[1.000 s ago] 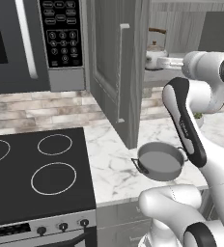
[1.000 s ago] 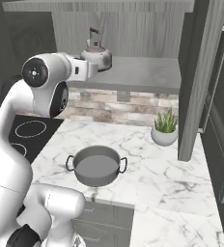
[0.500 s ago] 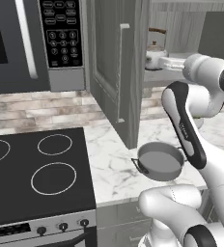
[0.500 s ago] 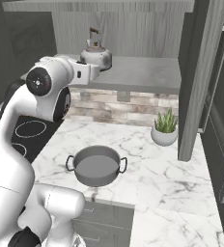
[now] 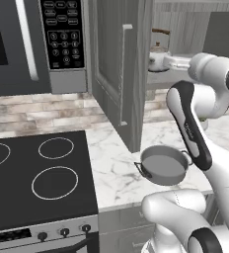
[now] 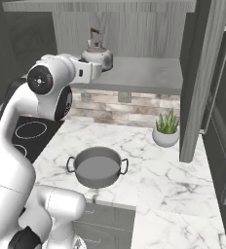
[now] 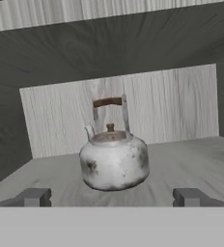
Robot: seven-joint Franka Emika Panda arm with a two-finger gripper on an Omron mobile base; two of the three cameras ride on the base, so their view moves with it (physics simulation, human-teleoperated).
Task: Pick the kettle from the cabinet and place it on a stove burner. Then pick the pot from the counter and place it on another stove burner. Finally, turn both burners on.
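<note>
The kettle (image 7: 114,161) stands upright on the shelf of the open cabinet (image 6: 134,73), straight ahead of the gripper (image 7: 112,197) and centred between its fingers (image 7: 34,197), which are spread wide apart and grip nothing. The pot (image 6: 97,167) sits below on the counter (image 6: 159,165), beside the cooktop (image 5: 37,178).

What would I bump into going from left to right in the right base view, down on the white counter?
black cooktop → wide grey pot → little green plant in a white bowl → open cabinet door
</note>
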